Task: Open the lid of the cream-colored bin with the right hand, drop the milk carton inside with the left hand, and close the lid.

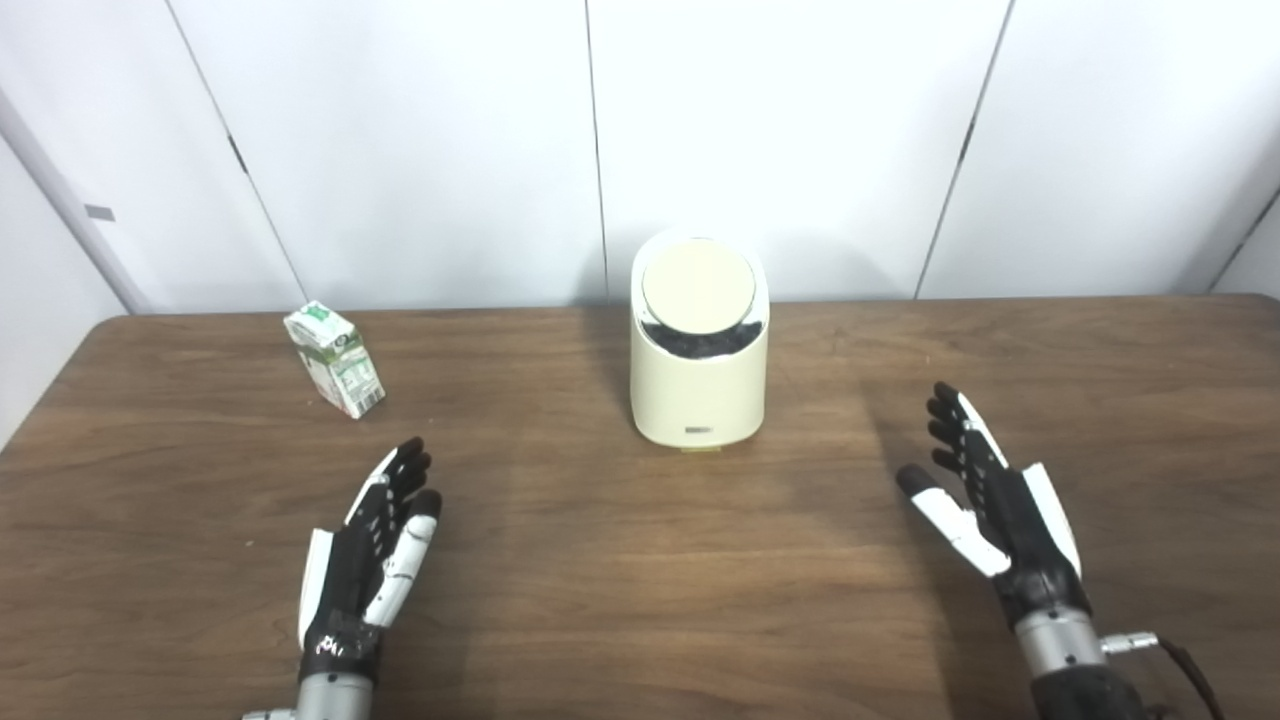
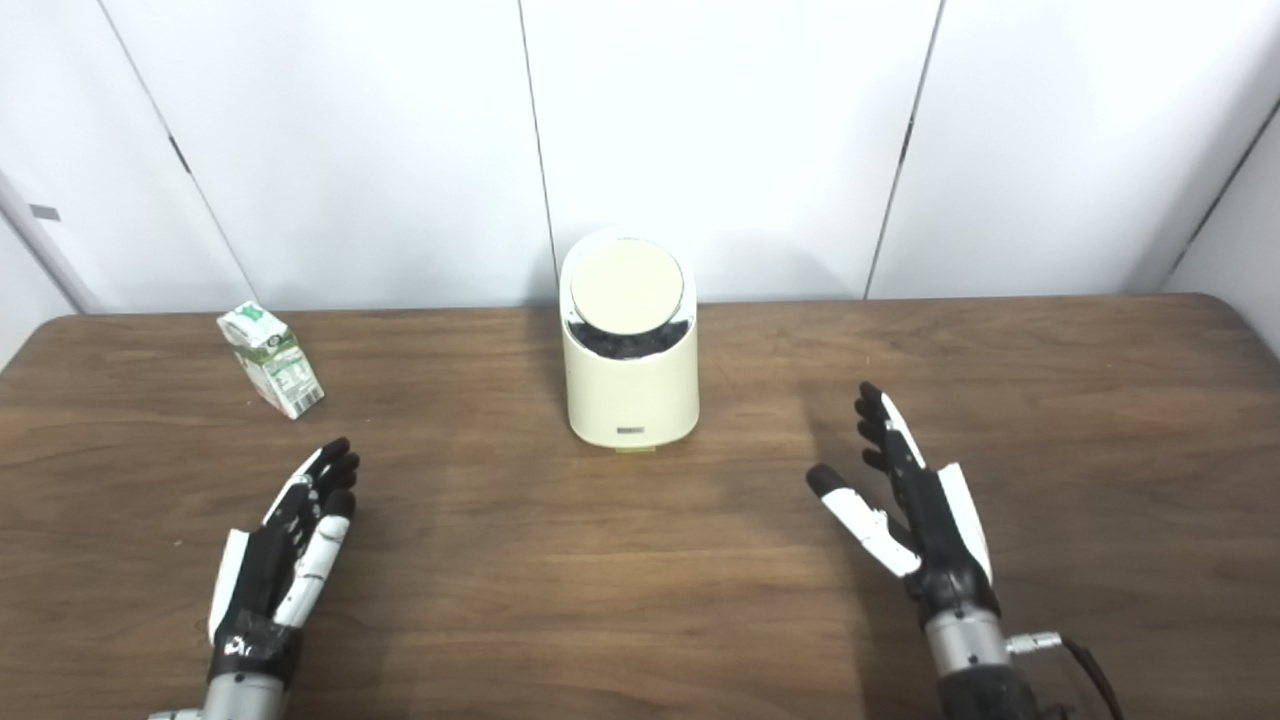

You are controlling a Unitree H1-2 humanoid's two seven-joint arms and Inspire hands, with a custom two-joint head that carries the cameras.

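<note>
A cream-colored bin (image 1: 699, 375) stands at the middle back of the wooden table (image 1: 620, 580). Its round lid (image 1: 697, 284) is tilted toward me, with a dark, shiny band showing under its lower edge. A small white and green milk carton (image 1: 334, 358) stands to the bin's left, near the table's back edge. My left hand (image 1: 375, 540) is open and empty, hovering in front of the carton, apart from it. My right hand (image 1: 985, 500) is open and empty, to the front right of the bin, apart from it.
White wall panels (image 1: 780, 130) rise right behind the table's back edge. The table's left edge (image 1: 40, 400) runs well clear of the carton's side. Bare wood lies between the two hands and in front of the bin.
</note>
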